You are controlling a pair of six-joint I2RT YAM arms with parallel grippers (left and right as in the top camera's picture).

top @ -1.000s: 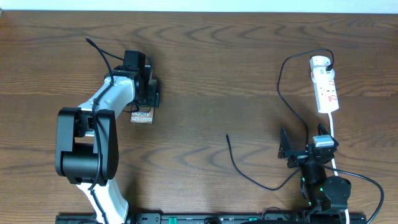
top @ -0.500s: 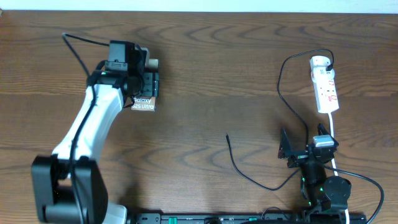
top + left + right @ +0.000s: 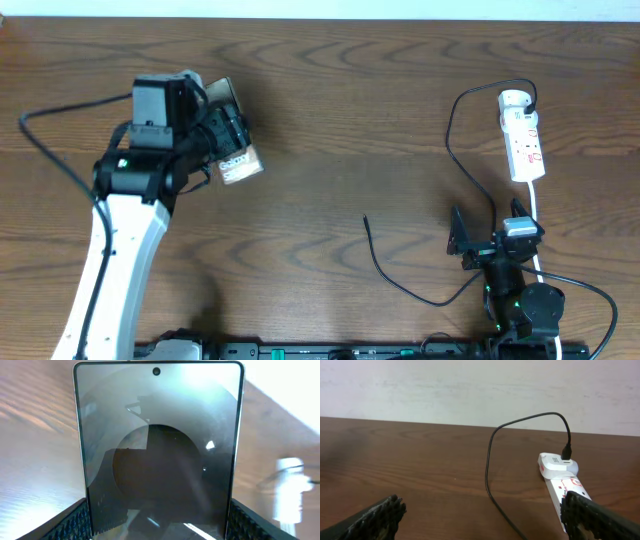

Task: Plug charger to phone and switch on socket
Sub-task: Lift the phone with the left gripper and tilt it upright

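Observation:
My left gripper (image 3: 222, 140) is shut on the phone (image 3: 240, 164) and holds it tilted above the table at the left. In the left wrist view the phone's dark glass screen (image 3: 159, 450) fills the frame between both fingers. The charger cable (image 3: 455, 140) runs from its free tip (image 3: 366, 219) at mid-table round to its plug in the top of the white socket strip (image 3: 524, 140) at the far right. My right gripper (image 3: 488, 236) is open and empty, resting below the socket. In the right wrist view the socket (image 3: 563, 482) lies by the right finger, with the cable (image 3: 489, 467) looping left.
The socket's white cord (image 3: 540, 215) runs down the right side past my right arm. A white wall (image 3: 470, 390) stands behind the table's far edge.
My left arm has lifted the phone off the table, and the phone has tilted. The right arm, cable and socket have not moved.

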